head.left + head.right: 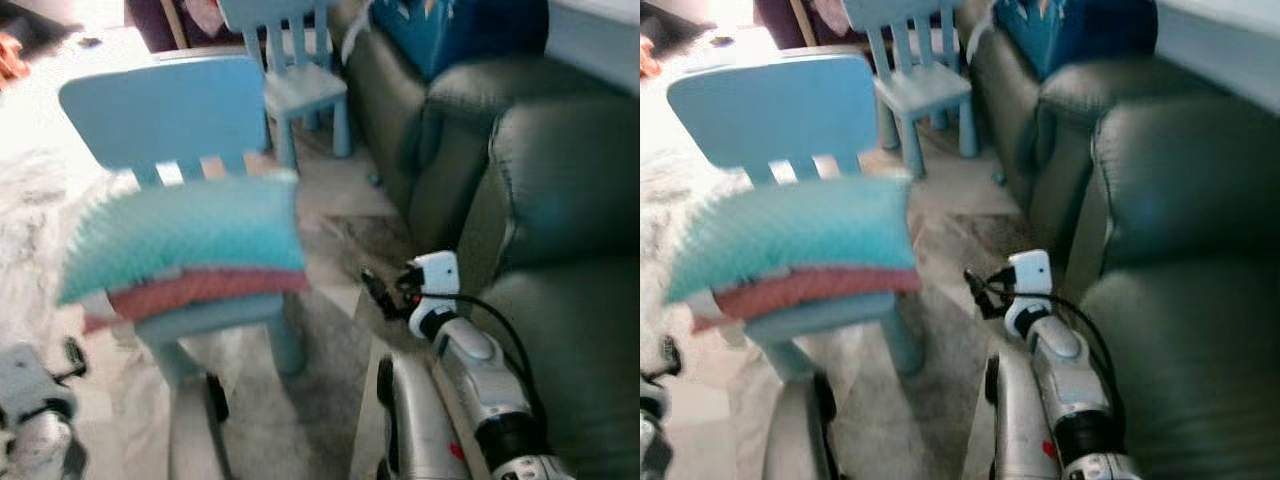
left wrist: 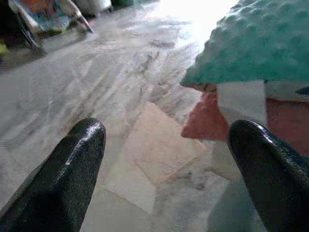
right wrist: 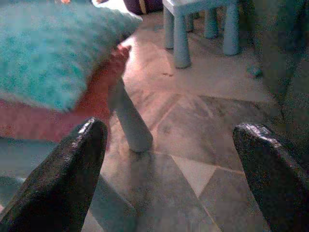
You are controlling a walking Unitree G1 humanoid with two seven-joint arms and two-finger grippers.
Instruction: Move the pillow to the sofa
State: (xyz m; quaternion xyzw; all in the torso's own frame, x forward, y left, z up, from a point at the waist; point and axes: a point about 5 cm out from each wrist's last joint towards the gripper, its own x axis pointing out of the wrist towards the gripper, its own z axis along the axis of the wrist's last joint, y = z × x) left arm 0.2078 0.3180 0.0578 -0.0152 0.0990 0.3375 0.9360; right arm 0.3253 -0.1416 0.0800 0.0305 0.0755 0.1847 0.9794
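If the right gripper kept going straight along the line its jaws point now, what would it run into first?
Probably the front leg of the near blue chair, which stands ahead between the open jaws of the right gripper, with the teal pillow off to one side. Depth is unclear; the floor might come first.

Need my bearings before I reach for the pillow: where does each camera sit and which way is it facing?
Head stereo pair: looks forward and down at the teal pillow on the near blue chair, sofa at right; right arm alongside.
Left wrist: looks along the open left gripper at the pillow's corner above the floor.
Right wrist: looks along the open right gripper at the pillow, chair leg.
Shared: every view shows the pillow.
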